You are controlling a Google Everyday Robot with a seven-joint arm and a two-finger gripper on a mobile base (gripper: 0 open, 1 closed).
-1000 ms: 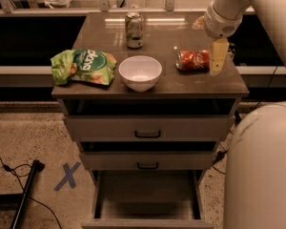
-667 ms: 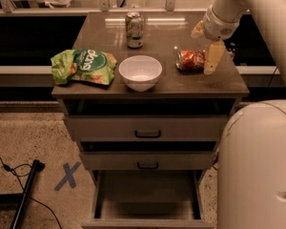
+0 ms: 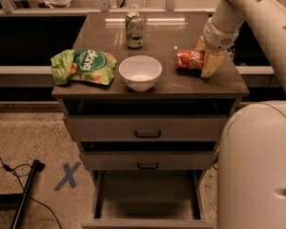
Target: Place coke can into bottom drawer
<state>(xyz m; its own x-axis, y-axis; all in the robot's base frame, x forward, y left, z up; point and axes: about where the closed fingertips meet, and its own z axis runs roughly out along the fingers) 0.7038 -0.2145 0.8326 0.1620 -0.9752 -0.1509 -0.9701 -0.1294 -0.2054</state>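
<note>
The coke can (image 3: pixel 188 59) lies on its side on the cabinet top (image 3: pixel 157 37), at the right, red-orange with white lettering. My gripper (image 3: pixel 204 60) is at the can's right end, open, with one pale finger (image 3: pixel 210 64) in front of the can and the other behind it. I cannot tell whether the fingers touch the can. The bottom drawer (image 3: pixel 148 194) is pulled out below the cabinet, and its flat floor is bare. The robot's white body is at the drawer's right side.
A green-and-silver can (image 3: pixel 134 29) stands at the back of the top. A white bowl (image 3: pixel 140 72) sits front centre, and a green chip bag (image 3: pixel 84 66) lies front left. Two shallower drawers with black handles (image 3: pixel 148 134) are above the bottom drawer. A blue X (image 3: pixel 67 175) marks the floor.
My gripper has moved down to the right end of the coke can. The can and the other objects have not moved.
</note>
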